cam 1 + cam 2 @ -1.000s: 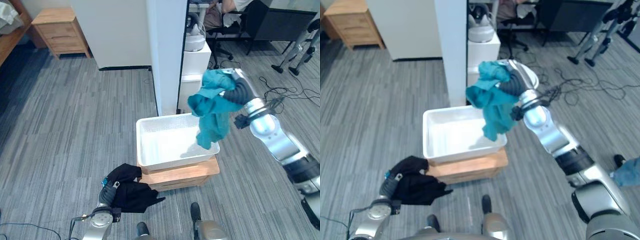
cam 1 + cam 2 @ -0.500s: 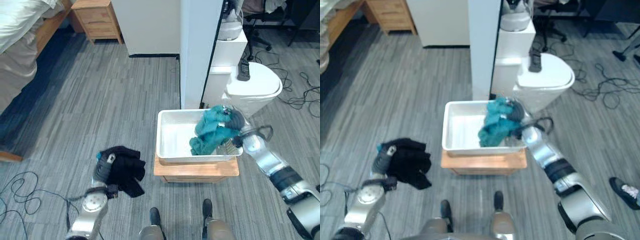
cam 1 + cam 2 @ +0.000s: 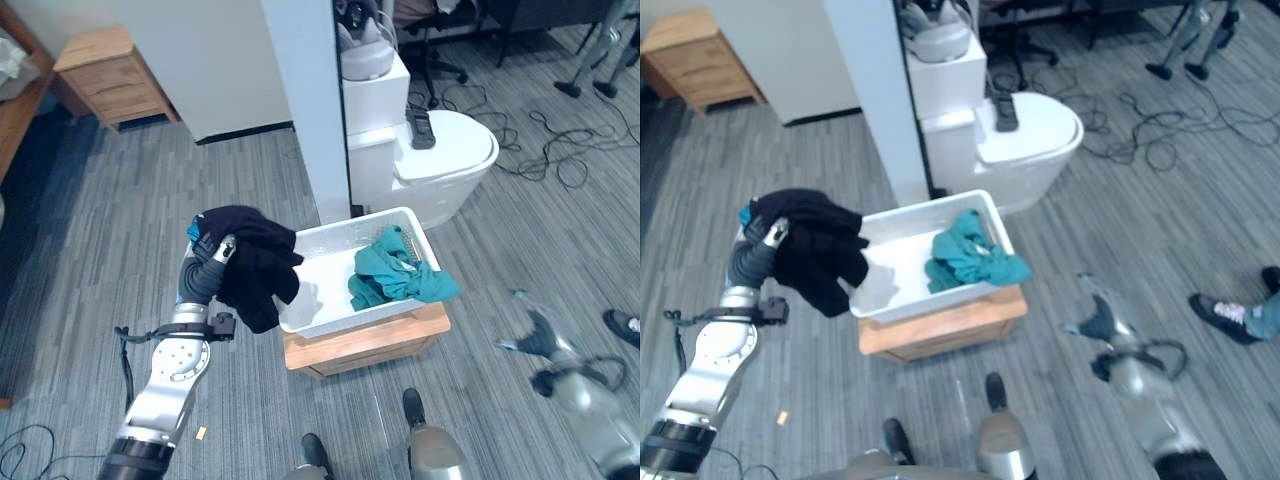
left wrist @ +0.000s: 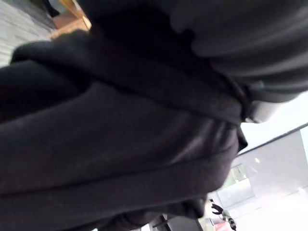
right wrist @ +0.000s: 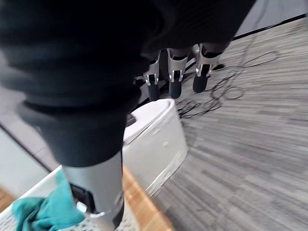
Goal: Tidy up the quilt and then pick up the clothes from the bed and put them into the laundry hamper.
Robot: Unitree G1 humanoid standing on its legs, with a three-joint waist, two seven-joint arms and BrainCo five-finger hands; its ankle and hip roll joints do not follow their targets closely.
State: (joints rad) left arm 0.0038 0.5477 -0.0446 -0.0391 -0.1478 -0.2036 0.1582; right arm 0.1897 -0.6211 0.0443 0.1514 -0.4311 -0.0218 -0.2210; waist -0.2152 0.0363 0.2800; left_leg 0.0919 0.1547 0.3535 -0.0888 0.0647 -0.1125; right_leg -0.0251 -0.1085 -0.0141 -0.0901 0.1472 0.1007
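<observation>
left robot hand [image 3: 208,262] gripping black garment [image 3: 255,268], no legible writing

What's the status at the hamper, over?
Left hand shut on black garment, held beside white hamper. Right hand open, empty, off to the side. Teal garment in hamper. Nothing blocking.

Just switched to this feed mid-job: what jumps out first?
The left hand holds a black garment raised beside the white hamper, at its left edge. A teal garment already lies in the hamper's right half, spilling over the rim. The right hand hangs empty, off to the hamper's right.
</observation>
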